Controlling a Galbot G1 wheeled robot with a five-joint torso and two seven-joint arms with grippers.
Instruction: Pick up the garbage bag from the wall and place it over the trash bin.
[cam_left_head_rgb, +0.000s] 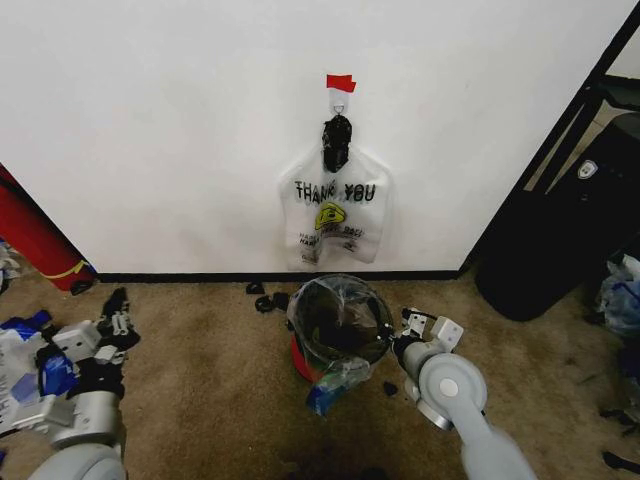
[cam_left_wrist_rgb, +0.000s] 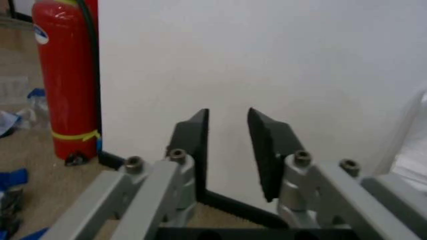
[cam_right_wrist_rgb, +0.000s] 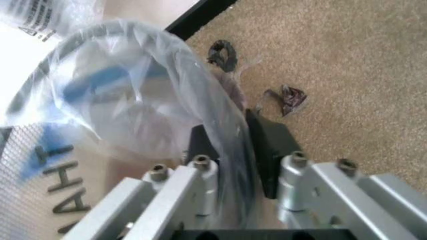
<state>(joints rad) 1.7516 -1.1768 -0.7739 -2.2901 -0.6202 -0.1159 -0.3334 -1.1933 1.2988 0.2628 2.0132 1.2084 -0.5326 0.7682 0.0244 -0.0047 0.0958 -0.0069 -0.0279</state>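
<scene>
The trash bin (cam_left_head_rgb: 299, 362), small and dark with a red base, stands on the carpet below the wall (cam_left_head_rgb: 150, 120). The clear garbage bag (cam_left_head_rgb: 345, 298) lies over the bin's mouth, and a blue tip hangs down the front (cam_left_head_rgb: 321, 399). At the bin's right rim, my right gripper (cam_left_head_rgb: 395, 335) is shut on the garbage bag (cam_right_wrist_rgb: 133, 100). The plastic and the dark rim run between its fingers (cam_right_wrist_rgb: 267, 145). My left gripper (cam_left_head_rgb: 118, 300) is moving high up on the left. It faces the wall, open with nothing in it (cam_left_wrist_rgb: 227, 112).
A second clear "THANK YOU" bag (cam_left_head_rgb: 335, 215) hangs from the hook (cam_left_head_rgb: 339, 103) under red tape (cam_left_head_rgb: 340, 82). A red fire extinguisher (cam_left_head_rgb: 35, 245) leans at the far left. A large black bin (cam_left_head_rgb: 560, 240) stands on the right. Dark scraps (cam_left_head_rgb: 265, 298) lie on the carpet by the baseboard.
</scene>
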